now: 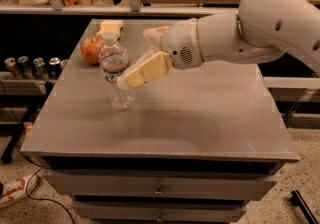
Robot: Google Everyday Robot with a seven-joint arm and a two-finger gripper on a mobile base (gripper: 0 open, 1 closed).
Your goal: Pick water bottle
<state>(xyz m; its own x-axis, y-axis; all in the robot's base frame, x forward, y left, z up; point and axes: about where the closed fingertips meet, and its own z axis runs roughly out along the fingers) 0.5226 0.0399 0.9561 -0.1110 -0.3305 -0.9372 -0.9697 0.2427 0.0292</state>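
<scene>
The water bottle [115, 70] stands upright on the grey table [200, 113], left of centre. It is clear plastic with a white cap and a banded label. My gripper [134, 58] is open, with its tan fingers [147, 70] spread wide. It hangs just right of the bottle at label height. The near fingertip overlaps the bottle's right side in the view; the far finger sits behind and to the right. Nothing is held.
A red apple [91, 49] sits just behind and left of the bottle, and a pale yellow object [111, 27] lies at the table's back edge. Several cans [32, 66] stand on a low shelf to the left. Drawers [160, 188] sit under the tabletop.
</scene>
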